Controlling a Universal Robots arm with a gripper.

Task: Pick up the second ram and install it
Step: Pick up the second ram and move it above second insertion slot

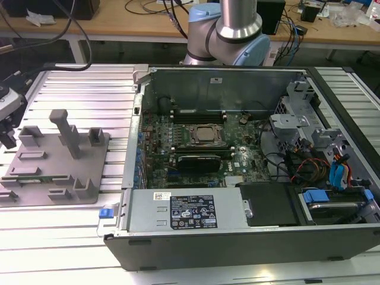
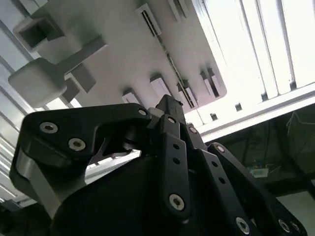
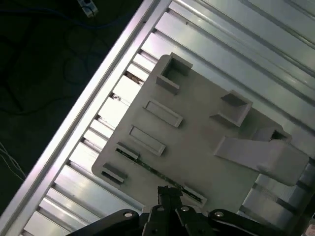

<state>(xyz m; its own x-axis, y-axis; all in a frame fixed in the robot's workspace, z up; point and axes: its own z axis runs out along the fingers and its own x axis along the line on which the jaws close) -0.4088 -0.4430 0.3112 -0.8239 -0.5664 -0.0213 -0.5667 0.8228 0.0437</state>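
Claw (image 3: 165, 191) hangs over the tray (image 3: 197, 142), tip right above the ram (image 3: 147, 167) and a bit off the stick's middle. Jaws are drawn close together, a narrow gap at most. The tip doesn't touch the stick. In the second wrist view the claw (image 2: 167, 105) points at the tray (image 2: 128, 54), with black linkages (image 2: 64, 137) either side of the tip.

Desk (image 1: 77, 89): pale ribbed aluminium with glare on the slats. It carries both tray and case. In the first wrist view the desk (image 3: 231, 54) edge runs just past the tray, and beyond it is a dark area with cables (image 3: 88, 7).

Case (image 1: 237, 234): open PC chassis, lid off, just beside the tray (image 1: 59, 160) on the exterior view's right. The motherboard (image 1: 196, 142) lies flat inside, in the half nearer the tray. The drive cage (image 1: 297, 127) is at the end far from the tray.

Arm (image 1: 228, 24): its base is behind the case, well apart from the tray.

Tray: grey plastic plate, flat on the desk, with low blocks and slots across it. One tall post (image 1: 65, 127) stands up from it, and both wrist views show it (image 3: 266, 155) (image 2: 39, 81).

Ram: thin green stick, on edge in a slot along one long side of the tray, between small end blocks. It sits in the tray, not lifted. In the exterior view the ram (image 1: 35, 177) is in the tray's near half.
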